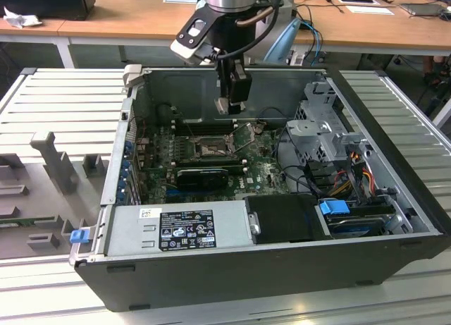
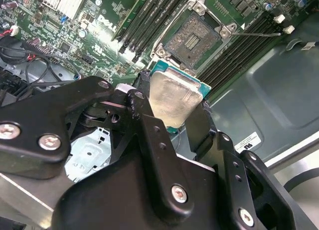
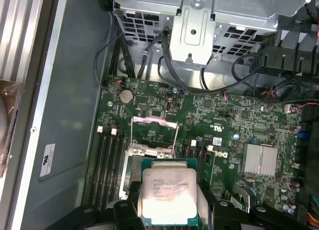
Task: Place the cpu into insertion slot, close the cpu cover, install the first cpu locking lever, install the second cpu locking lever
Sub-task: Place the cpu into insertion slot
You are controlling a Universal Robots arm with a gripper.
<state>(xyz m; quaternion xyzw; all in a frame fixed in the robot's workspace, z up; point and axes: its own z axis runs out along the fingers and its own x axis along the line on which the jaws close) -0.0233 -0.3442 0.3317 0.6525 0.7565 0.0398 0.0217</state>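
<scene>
Silvery cpu (image 3: 169, 197) in the grip of the hand (image 1: 230, 108), near the bare insertion slot (image 2: 192, 39), cpu cover (image 3: 153, 120) open.

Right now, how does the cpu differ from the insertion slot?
The cpu has a pale silvery face; the insertion slot has a dark centre. The cpu is held in the gripper, off the green board; the insertion slot sits empty in it. Both are square.
</scene>
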